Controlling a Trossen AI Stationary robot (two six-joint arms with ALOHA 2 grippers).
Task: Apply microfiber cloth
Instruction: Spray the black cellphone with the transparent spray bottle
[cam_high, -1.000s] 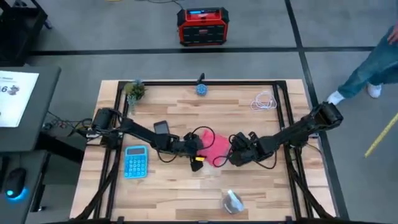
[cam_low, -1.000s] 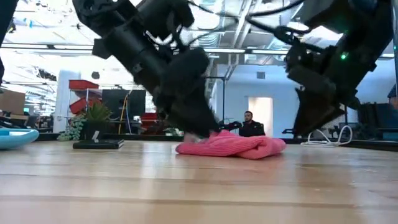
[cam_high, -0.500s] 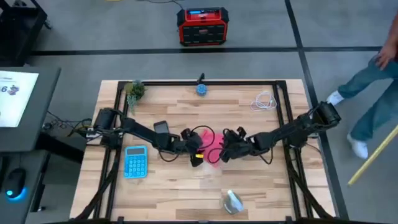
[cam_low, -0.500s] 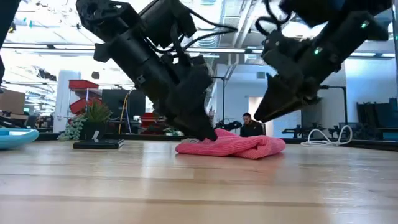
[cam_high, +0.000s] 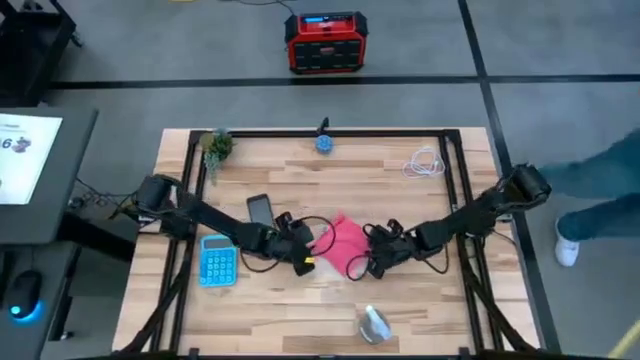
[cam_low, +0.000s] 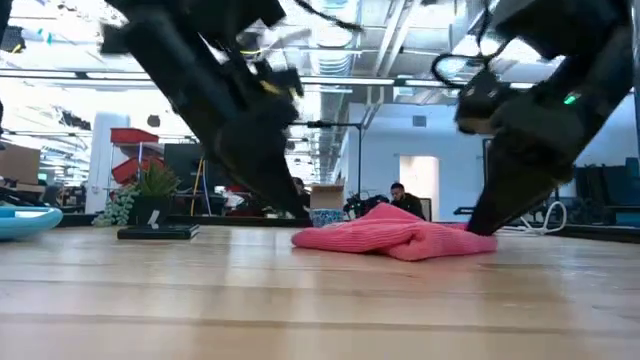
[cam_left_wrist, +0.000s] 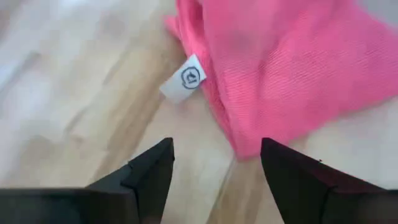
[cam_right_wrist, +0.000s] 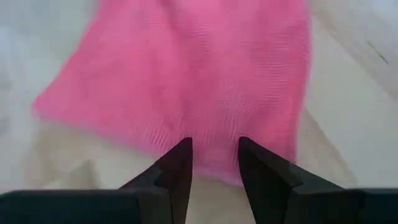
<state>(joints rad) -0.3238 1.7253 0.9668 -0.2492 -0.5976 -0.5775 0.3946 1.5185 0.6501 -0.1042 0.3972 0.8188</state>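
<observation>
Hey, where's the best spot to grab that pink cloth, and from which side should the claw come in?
Probably a corner. The pink cloth lies bunched on the table, too low in the middle for a pinch. The left claw is open right before the corner next to the white tag, so coming in low from the left there suits. The right claw faces the opposite edge.

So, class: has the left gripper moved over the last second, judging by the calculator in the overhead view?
Yes. The left gripper has pulled back from the microfiber cloth, toward the blue calculator and the table's near edge.
</observation>
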